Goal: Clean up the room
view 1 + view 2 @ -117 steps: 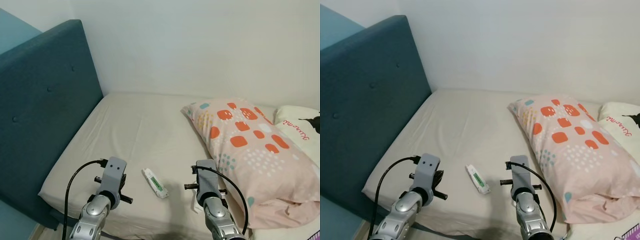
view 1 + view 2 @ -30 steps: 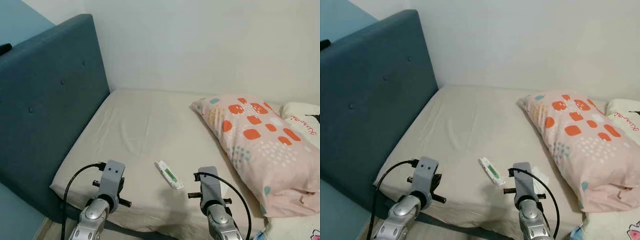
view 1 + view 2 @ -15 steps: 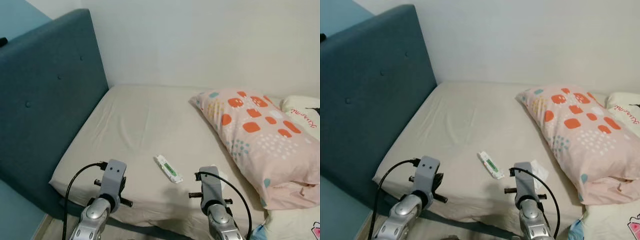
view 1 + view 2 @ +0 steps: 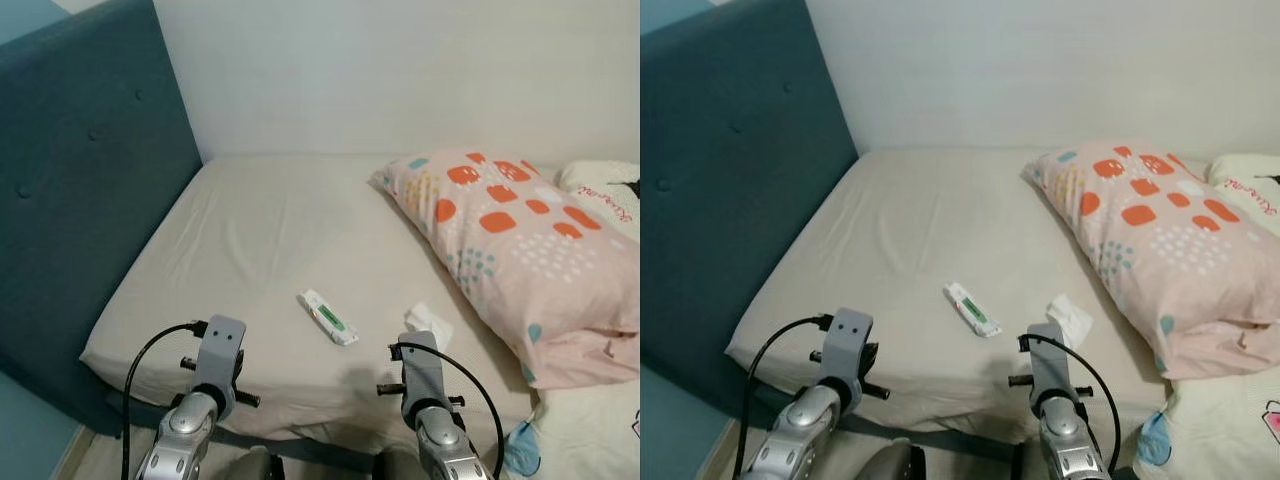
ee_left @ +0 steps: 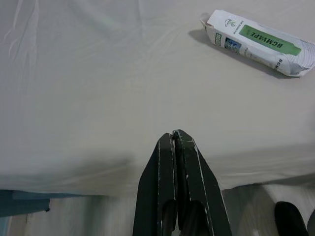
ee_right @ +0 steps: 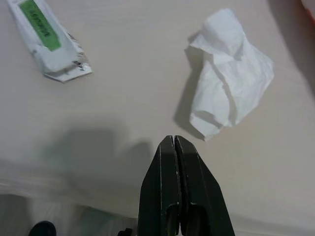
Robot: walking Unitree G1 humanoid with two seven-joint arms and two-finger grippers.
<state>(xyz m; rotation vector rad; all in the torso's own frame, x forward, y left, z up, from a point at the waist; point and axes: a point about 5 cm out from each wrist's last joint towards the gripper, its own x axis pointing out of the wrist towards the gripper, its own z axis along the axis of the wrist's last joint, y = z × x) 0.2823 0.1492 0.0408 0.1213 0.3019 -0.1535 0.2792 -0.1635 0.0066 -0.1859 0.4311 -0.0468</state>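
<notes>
A small white packet point(image 5: 258, 43) lies flat on the beige bed sheet point(image 4: 270, 250), long and narrow, crimped at its ends, with a green band along its top face. On the band the wrist view reads "BGMVAPE"; the small print beside a blue mark at one end is too fine to read. The packet sits ahead of the left gripper point(image 5: 173, 135) and off toward the right gripper's side, apart from it, roughly between the two arms.

A crumpled white tissue point(image 6: 229, 71) lies just ahead of the right gripper point(image 6: 174, 139), close to its fingertips but not touching; the packet's torn-looking end point(image 6: 61, 61) lies farther off on the gripper's other side. The tissue is well creased and stands up a little from the sheet.

Both grippers hover at the near edge of the bed, each with its two black fingers pressed together, holding nothing.

Beyond the right gripper and to its outer side rests a pink pillow point(image 4: 510, 250) printed with orange blocks, white dots and small teal marks. Past it a cream cushion point(image 4: 600, 185) carries red script too partial to read. A teal padded headboard point(image 4: 70, 200) stands beyond the left gripper's outer side.
</notes>
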